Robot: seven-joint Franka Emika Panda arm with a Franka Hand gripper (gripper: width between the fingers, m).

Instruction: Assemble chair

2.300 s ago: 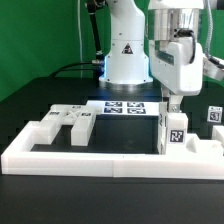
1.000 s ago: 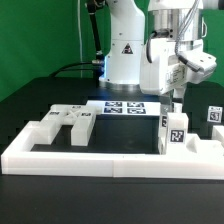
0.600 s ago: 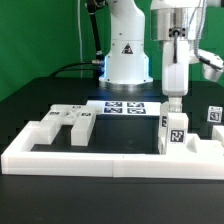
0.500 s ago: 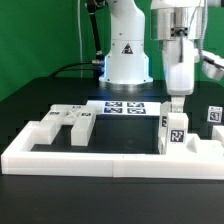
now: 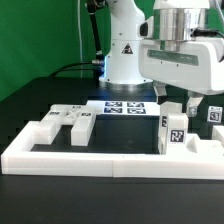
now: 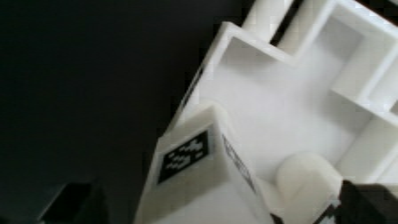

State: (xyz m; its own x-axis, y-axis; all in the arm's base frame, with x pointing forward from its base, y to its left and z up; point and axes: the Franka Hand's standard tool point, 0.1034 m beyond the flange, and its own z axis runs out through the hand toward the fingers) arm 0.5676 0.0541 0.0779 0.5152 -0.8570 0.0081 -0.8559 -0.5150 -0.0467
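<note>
An upright white chair slab with a square tag [image 5: 175, 133] stands just inside the front border rail; the wrist view has its tagged face [image 6: 189, 156] close below the camera. A flat-topped white upright part stands right behind the slab. My gripper [image 5: 187, 98] [image 6: 221, 205] hangs over the slab, open, its jaws wide on either side of the upright part and touching nothing. Slotted white chair parts [image 5: 68, 122] lie at the exterior view's left. Another tagged part [image 5: 213, 114] stands at the far right.
The long low white border rail [image 5: 100, 160] runs along the front and turns back at both ends. The marker board [image 5: 125, 108] lies flat behind the parts, in front of the robot base [image 5: 125, 55]. A black tabletop surrounds everything.
The jaws have gone from partly open at the upright part to wide open. The hand has turned about its axis, so its broad side now faces the exterior camera. The upright part stays standing behind the slab.
</note>
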